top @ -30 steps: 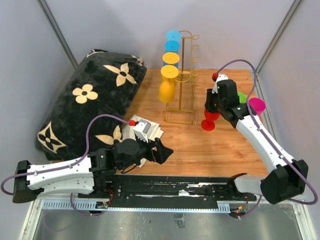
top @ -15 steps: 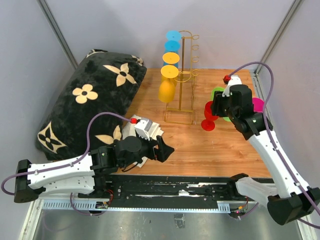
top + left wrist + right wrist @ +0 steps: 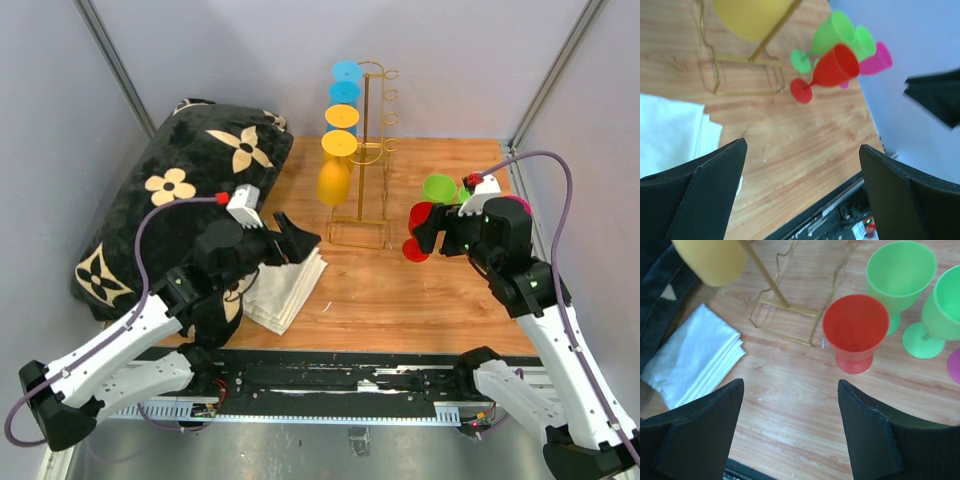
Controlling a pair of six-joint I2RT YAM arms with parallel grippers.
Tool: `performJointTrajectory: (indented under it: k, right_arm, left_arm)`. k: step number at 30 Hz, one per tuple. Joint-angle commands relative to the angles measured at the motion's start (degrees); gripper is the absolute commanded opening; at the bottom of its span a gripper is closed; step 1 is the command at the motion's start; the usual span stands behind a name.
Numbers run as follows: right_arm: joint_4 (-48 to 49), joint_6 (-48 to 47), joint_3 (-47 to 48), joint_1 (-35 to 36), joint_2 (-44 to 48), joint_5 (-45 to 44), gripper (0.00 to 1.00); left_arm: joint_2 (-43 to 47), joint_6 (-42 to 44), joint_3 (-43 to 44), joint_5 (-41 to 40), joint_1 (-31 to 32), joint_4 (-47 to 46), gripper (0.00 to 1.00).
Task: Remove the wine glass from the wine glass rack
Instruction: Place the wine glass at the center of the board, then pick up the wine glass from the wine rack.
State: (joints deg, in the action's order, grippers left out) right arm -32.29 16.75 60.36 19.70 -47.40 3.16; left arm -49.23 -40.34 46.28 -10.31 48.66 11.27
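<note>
Right gripper (image 3: 790,385) is drawn back and upward from the red wine glass (image 3: 856,335); its jaws are now parted wide, nothing held; left gripper (image 3: 802,145) is raised above the folded white cloth (image 3: 285,290), jaws spread fully, empty; red wine glass is stood upright on the table (image 3: 380,290), just right of the wine glass rack (image 3: 365,150) base; yellow glass (image 3: 333,183) is hung on the rack.

Wood table (image 3: 380,290) w/ wine glass rack (image 3: 358,232), red wine glass (image 3: 856,332), 2 green glasses (image 3: 900,275), cloths (image 3: 285,290), pillow (image 3: 170,200).
</note>
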Motion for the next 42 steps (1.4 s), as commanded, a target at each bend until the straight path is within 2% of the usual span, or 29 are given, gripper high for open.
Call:
performJointTrajectory:
  k: [1, 4, 6, 12, 17, 21, 24, 28, 42]
  right_arm:
    - [2.31, 3.51, -3.73, -0.54, 3.61, 7.21, 0.79]
    - [3.48, 5.26, -5.41, -0.53, 5.11, 8.27, 0.90]
    - [3.77, 5.90, -5.77, -0.47, 5.72, 8.80, 0.92]
    - [3.66, 7.34, -5.69, -0.52, 6.87, 10.75, 0.99]
    - [3.29, 8.06, -6.63, -0.54, 8.23, 10.72, 0.99]
    - [3.22, 9.34, -8.05, -0.52, 9.76, 10.37, 0.98]
    - [3.20, 9.57, -8.72, -0.54, 10.84, 10.25, 0.99]
    - [2.93, 8.74, -9.66, -0.52, 11.18, 8.71, 0.99]
    - [1.74, 8.31, -10.19, -0.53, 10.32, 6.83, 0.98]
  left_arm:
    - [-0.85, -0.26, 5.22, 10.91, -9.26, -3.30, 1.00]
    - [-4.61, -1.45, 8.47, 17.02, -15.01, -5.01, 1.00]
    - [-7.50, -2.01, 10.95, 19.70, -18.20, -6.26, 1.00]
    - [-17.25, -1.61, 19.73, 22.97, -19.95, -8.41, 0.98]
    - [-22.25, -4.32, 25.08, 21.44, -21.47, -9.40, 0.96]
    - [-24.33, -7.55, 25.54, 20.56, -22.35, -12.80, 0.90]
    - [-26.61, -8.17, 27.31, 20.33, -22.55, -13.24, 0.88]
    - [-29.83, -8.84, 28.85, 22.66, -22.56, -14.22, 0.78]
    - [-35.73, -10.90, 32.68, 21.25, -23.00, -16.39, 0.66]
